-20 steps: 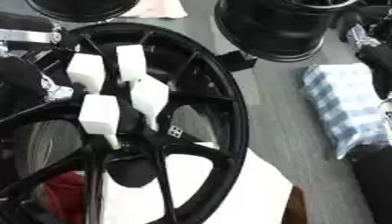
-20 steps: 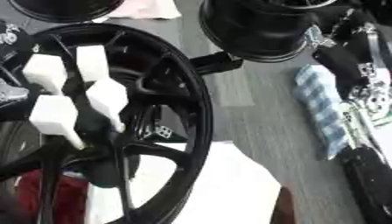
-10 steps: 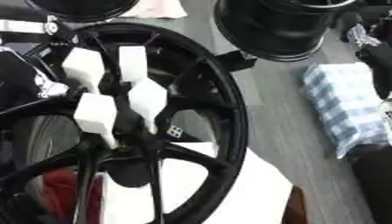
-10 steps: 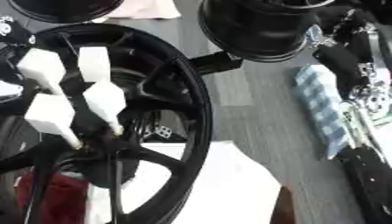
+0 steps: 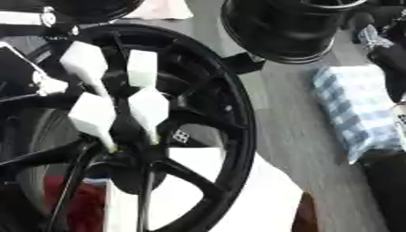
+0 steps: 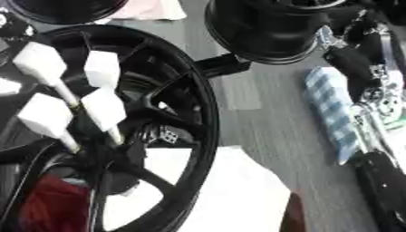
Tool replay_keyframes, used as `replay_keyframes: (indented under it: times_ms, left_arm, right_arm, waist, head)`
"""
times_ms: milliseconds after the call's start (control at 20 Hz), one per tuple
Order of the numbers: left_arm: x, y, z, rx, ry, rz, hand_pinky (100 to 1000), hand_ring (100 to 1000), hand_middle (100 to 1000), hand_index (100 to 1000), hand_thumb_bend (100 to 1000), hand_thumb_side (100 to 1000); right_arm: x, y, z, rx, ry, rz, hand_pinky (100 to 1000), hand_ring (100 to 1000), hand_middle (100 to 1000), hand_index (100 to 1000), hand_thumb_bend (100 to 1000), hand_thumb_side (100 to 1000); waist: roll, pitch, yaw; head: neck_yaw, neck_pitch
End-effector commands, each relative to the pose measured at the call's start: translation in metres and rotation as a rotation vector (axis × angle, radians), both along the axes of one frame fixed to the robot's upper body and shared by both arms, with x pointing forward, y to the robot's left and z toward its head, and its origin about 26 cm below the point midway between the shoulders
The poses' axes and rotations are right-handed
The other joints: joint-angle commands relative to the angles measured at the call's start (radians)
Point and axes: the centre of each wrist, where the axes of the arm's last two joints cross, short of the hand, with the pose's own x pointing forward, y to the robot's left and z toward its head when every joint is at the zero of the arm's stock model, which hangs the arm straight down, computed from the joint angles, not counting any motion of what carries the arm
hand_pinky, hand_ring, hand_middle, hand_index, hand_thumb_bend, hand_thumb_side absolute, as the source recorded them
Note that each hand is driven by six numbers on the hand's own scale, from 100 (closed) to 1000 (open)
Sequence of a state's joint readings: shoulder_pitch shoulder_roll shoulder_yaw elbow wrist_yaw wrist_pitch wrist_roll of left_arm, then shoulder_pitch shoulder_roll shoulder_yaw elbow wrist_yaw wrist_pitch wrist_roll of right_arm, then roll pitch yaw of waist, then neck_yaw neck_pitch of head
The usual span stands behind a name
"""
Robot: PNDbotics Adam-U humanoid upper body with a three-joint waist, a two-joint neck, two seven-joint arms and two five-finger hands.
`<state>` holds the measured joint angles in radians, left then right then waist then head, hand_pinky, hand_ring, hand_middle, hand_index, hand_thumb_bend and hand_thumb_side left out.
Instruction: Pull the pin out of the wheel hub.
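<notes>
Left hand [image 5: 111, 86], partly open, beside white-capped pins at hub [image 5: 127, 156], upper left; right hand [image 6: 373, 86] unclear.

A second black wheel rim [image 5: 289, 27] stood at the far side of the grey desk [image 5: 297, 136], lying on its side with its open barrel facing up and away. Another dark rim [image 6: 63, 9] showed only partly at the upper left corner. Between them lay a pale pinkish cloth [image 6: 151, 9]. To the right, a blue-and-white checked cloth [image 5: 357, 108] lay flat on the desk. A white sheet [image 6: 238, 195] lay at the near edge, with a brown strip [image 5: 303, 217] beside it and something red [image 6: 51, 204] lower left.
</notes>
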<state>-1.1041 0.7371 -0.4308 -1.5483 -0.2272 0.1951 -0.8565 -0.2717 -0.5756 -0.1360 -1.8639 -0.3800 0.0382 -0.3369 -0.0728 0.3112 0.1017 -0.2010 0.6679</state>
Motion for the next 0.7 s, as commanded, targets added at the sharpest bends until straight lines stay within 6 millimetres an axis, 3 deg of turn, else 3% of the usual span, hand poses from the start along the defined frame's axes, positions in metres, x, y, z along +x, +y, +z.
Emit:
replay_keyframes:
  times_ms: [50, 450, 700]
  left_arm:
    - [-0.011, 0.014, 0.028, -0.049, -0.051, 0.016, 767, 507, 336, 435, 100, 124]
    - [-0.024, 0.049, 0.059, -0.222, -0.066, 0.069, 773, 491, 317, 432, 100, 164]
    - [-0.026, 0.064, 0.064, -0.279, -0.072, 0.101, 778, 487, 312, 435, 100, 192]
  right_arm:
    - [-0.002, -0.004, 0.009, -0.020, -0.022, -0.018, 645, 582, 469, 599, 315, 163]
    - [-0.004, -0.007, 0.007, -0.026, -0.016, -0.034, 645, 582, 469, 599, 323, 159]
    - [-0.004, -0.008, 0.007, -0.027, -0.015, -0.040, 644, 582, 469, 599, 323, 157]
  waist:
    - [0.005, -0.034, 0.002]
    - [0.006, -0.051, 0.014]
    - [0.007, -0.053, 0.019]
  head:
    - [-0.008, 0.004]
    - [-0.026, 0.014]
    - [-0.031, 0.016]
